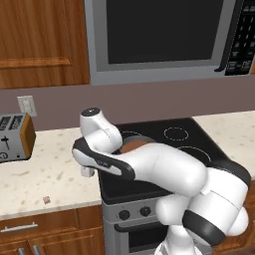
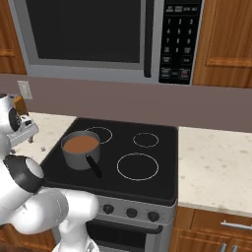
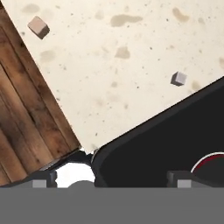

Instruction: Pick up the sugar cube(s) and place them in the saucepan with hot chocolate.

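Sugar cubes, two tiny blocks, lie on the pale speckled stone countertop (image 3: 131, 65) to the left of the black glass cooktop (image 2: 147, 162). In the hand view the pinkish-tan sugar cube (image 3: 38, 26) sits near the counter's front edge, above the brown wooden cabinet fronts (image 3: 26, 127), while the pale greyish sugar cube (image 3: 178, 78) rests just beside the cooktop's edge; the two are well apart. From the left base view the pinkish-tan one shows as a small speck near the counter's near edge.

On the cooktop's near-left burner stands the small round grey metal saucepan (image 2: 69, 156), filled with smooth brown liquid, its long thin black handle (image 2: 93, 166) pointing toward the near side.

Above the counter's edge by the stove's left side hangs the white arm's two-finger gripper (image 3: 113, 180), jaws spread wide and holding nothing.

A silver toaster (image 1: 14, 137) sits at the far left of the counter, and a grey microwave (image 2: 98, 39) hangs above the stove.
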